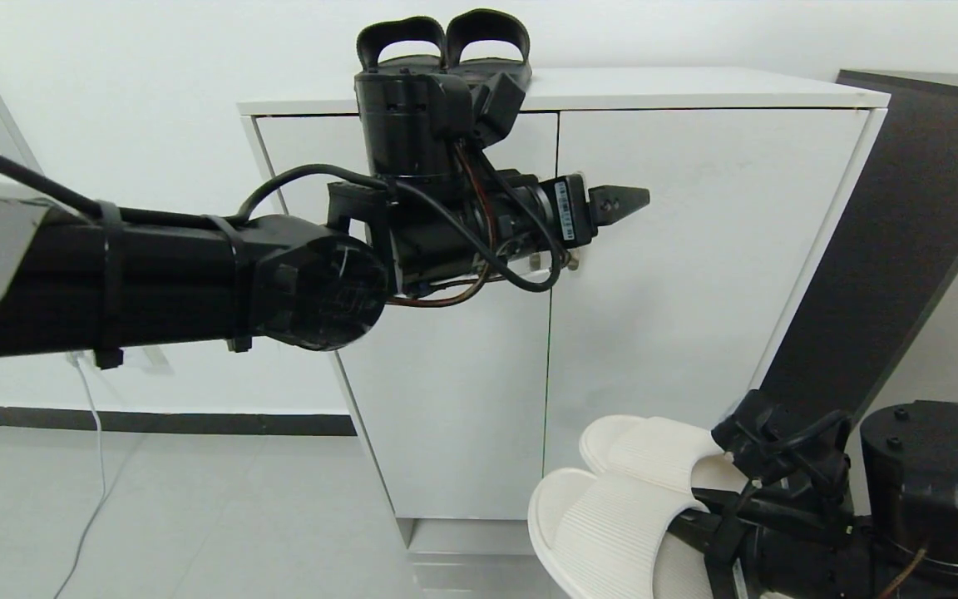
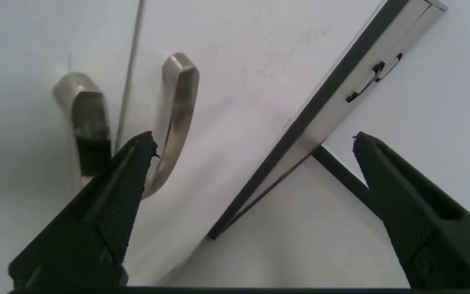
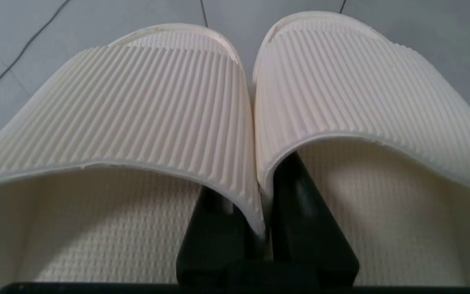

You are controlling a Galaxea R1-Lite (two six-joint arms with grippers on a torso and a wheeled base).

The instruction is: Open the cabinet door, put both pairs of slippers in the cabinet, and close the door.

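Fingers (image 2: 96,220) of the left gripper (image 2: 251,143) stand spread wide and empty just in front of the two metal handles (image 2: 178,106) of the white cabinet (image 1: 695,274), both doors shut. The right gripper (image 3: 261,214) has its fingers (image 3: 308,229) clamped on the inner edges of the white slippers (image 1: 637,491), low before the right door. The black slippers (image 1: 443,42) sit side by side on the cabinet top.
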